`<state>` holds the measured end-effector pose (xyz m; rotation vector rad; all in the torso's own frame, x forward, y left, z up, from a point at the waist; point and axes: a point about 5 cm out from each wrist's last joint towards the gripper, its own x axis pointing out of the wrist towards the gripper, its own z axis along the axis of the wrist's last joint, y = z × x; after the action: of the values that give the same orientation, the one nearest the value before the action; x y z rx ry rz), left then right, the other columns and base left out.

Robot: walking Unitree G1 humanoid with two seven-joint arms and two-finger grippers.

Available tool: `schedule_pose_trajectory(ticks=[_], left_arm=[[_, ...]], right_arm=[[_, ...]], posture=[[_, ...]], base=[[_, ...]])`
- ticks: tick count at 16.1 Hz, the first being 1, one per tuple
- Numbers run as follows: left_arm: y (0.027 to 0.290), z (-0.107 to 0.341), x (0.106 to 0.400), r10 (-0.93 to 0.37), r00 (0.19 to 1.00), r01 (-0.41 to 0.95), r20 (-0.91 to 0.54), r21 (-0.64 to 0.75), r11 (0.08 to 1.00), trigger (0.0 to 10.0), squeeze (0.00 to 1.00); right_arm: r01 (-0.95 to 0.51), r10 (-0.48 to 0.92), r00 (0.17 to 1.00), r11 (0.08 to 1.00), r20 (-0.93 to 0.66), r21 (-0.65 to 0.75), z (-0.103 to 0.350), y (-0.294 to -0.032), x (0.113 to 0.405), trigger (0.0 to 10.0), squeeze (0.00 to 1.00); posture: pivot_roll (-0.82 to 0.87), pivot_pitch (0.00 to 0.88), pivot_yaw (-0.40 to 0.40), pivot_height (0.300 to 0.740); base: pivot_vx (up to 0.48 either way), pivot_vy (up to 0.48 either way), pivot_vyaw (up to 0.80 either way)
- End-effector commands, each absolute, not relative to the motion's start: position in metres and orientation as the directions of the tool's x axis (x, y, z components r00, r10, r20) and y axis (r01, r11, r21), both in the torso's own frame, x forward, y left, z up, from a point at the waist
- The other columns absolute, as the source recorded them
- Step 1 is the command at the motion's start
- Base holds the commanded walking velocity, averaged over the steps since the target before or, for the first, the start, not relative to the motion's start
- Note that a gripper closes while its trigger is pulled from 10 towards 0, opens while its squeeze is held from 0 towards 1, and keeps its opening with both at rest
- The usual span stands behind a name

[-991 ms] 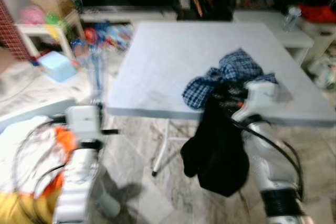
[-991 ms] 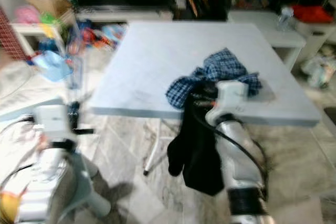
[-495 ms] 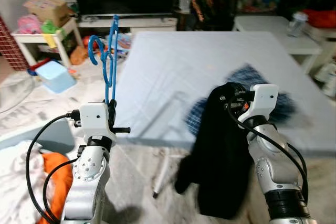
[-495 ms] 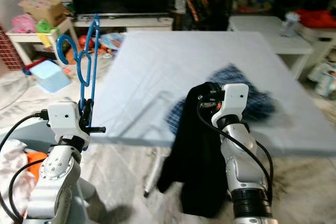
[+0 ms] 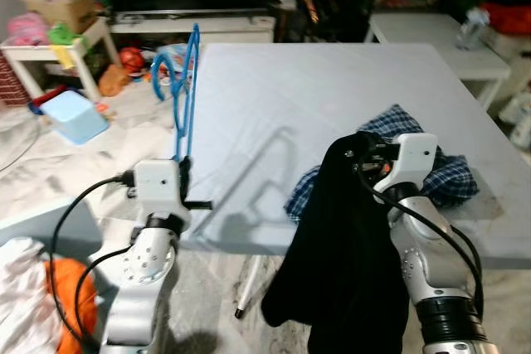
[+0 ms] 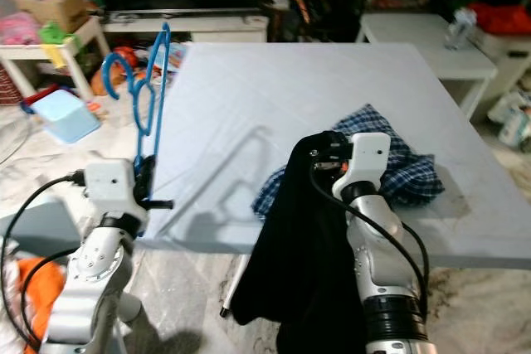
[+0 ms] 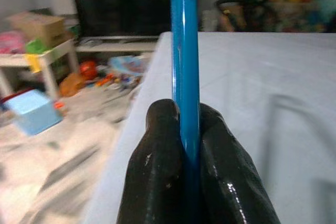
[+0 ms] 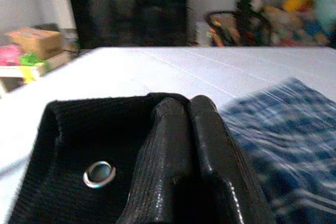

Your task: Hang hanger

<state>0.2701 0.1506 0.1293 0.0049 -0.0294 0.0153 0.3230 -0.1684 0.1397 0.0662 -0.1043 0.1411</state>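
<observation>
- The blue hanger (image 5: 177, 93) stands upright over the near left corner of the grey table (image 5: 332, 97), its hook out to the left and one end pinched in the left gripper (image 7: 184, 129)
- That gripper is clamped tight on the thin bar, fingers (image 7: 157, 145) pressed to either side
- The hanger looks like light, stiff, smooth plastic — likely to swivel or slip in a narrow pinch, so a hold near the middle of the bar suits it best
- The right gripper (image 8: 186, 114) is closed on an edge of a black garment (image 5: 348, 263), which hangs limp below the table edge — soft, floppy, with a metal snap (image 8: 98, 174)
- A blue checked shirt (image 5: 431, 167) lies crumpled on the table just behind it
</observation>
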Motion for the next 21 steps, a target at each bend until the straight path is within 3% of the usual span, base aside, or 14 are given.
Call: schedule_pose_trajectory(ticks=[1, 7, 21], left_arm=[[0.153, 0.131, 0.27, 0.035, 0.999, -0.036, 0.03, 0.011, 0.999, 10.0, 0.0], [0.151, 0.126, 0.268, 0.045, 0.999, -0.045, 0.003, 0.02, 0.999, 10.0, 0.0], [0.147, 0.12, 0.266, 0.024, 0.999, -0.024, -0.022, -0.018, 1.0, 10.0, 0.0]], right_arm=[[-0.153, 0.141, 0.975, 0.987, 0.169, 0.057, 0.155, -0.166, 0.328, 10.0, 0.0], [-0.096, 0.082, 0.988, 0.99, 0.132, 0.102, 0.154, -0.175, 0.336, 10.0, 0.0], [-0.136, 0.128, 0.985, 0.988, 0.112, 0.074, 0.153, -0.164, 0.341, 10.0, 0.0]], posture=[[-0.04, 0.0, 0.006, 0.74], [-0.04, 0.0, 0.0, 0.74], [-0.04, 0.0, -0.008, 0.74]], base=[[0.0, 0.0, 0.0], [0.0, 0.0, 0.0], [0.0, 0.0, 0.0]])
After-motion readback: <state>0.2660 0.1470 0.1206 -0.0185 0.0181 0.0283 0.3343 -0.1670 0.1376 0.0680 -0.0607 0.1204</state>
